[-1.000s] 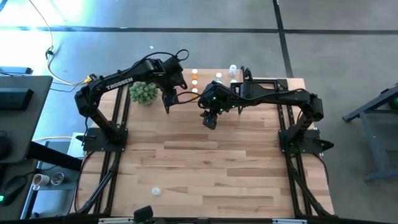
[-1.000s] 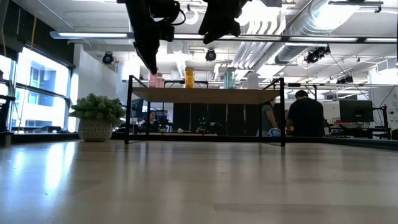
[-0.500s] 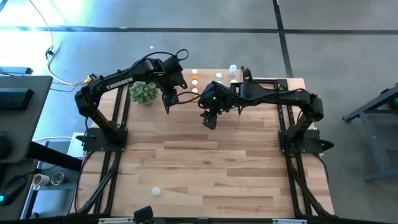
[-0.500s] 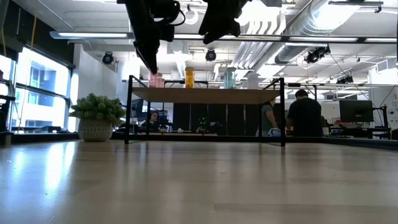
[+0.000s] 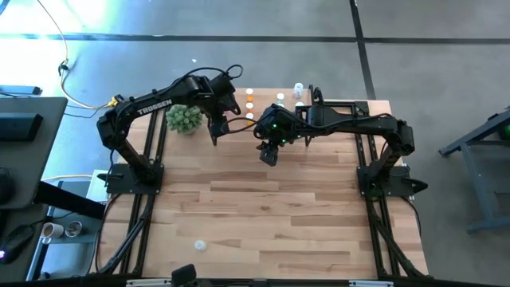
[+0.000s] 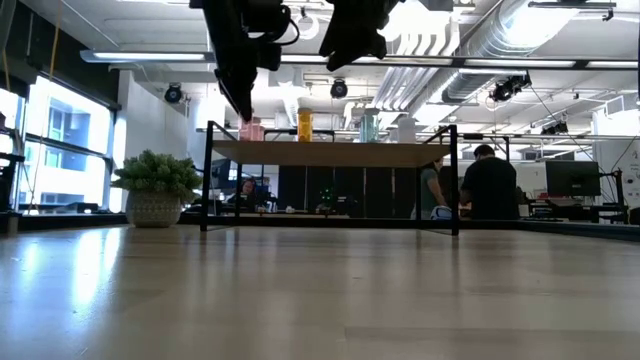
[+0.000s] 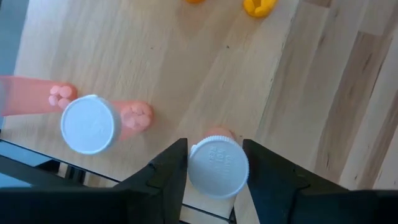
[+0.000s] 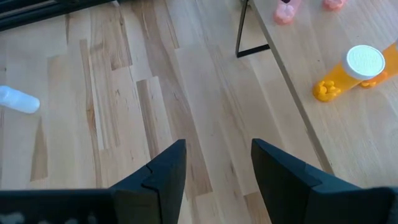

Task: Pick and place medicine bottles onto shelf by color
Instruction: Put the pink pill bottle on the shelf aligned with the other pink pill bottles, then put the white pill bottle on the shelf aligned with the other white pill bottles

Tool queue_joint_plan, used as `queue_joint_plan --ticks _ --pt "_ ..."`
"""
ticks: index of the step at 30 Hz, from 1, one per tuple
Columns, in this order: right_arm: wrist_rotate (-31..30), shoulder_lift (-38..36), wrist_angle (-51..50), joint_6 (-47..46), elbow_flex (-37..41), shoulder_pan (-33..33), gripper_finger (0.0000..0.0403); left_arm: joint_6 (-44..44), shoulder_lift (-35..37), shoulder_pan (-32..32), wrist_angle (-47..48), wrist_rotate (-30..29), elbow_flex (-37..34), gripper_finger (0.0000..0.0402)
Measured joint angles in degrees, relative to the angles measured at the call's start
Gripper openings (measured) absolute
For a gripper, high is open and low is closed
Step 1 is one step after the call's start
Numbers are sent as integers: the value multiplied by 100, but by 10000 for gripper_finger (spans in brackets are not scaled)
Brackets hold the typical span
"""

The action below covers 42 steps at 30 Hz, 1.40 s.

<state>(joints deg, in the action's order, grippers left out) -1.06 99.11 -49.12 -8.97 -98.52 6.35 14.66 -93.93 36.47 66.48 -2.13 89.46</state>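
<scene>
The shelf (image 6: 330,153) stands at the table's far middle. On it stand pink bottles (image 6: 250,128), an orange bottle (image 6: 304,124) and a pale bottle (image 6: 368,127). My left gripper (image 5: 215,134) is over the shelf's left near corner, shut on a white-capped pink bottle (image 7: 217,167). A second pink bottle (image 7: 90,124) stands beside it, and orange ones (image 7: 258,6) stand farther along. My right gripper (image 5: 269,154) hangs open and empty above the table, just in front of the shelf's near edge. A white bottle (image 5: 199,245) stands on the table near its front edge. My left gripper pinches the pink bottle's white cap (image 7: 194,168) by its sides between its two fingers. The fingers come from above, pointing down. The bottle stands upright on the shelf top (image 7: 186,62), close to the shelf's edge.
A green spiky plant (image 5: 183,118) in a pot stands left of the shelf, close to my left arm. More small bottles (image 5: 280,97) show along the table's far edge. In the right wrist view an orange bottle (image 8: 364,62) stands on the shelf and a white bottle (image 8: 18,99) stands on the table.
</scene>
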Motion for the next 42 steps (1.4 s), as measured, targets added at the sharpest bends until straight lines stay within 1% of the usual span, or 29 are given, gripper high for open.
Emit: queue_joint_plan --ticks 5,9,13,18,24,29,35,42 --pt "2 0 -2 0 0 0 172 -2 11 -4 -14 -186 1 166" --pt "1 0 -2 0 0 0 172 9 11 -4 -20 -306 1 172" --pt "0 0 -2 0 0 0 172 94 13 -4 -20 -297 6 172" --pt "1 0 -2 0 0 0 172 100 17 -4 -22 -1 6 172" --pt "12 0 -2 0 0 0 172 141 28 -4 -24 -20 10 172" --pt "66 0 -4 0 0 -2 172 251 163 -4 -31 -52 17 172" --pt "66 1 -17 0 0 -1 172 256 411 -4 -30 -301 17 172" --pt "66 0 -188 -91 0 -1 172 293 855 -9 -30 -304 17 172"
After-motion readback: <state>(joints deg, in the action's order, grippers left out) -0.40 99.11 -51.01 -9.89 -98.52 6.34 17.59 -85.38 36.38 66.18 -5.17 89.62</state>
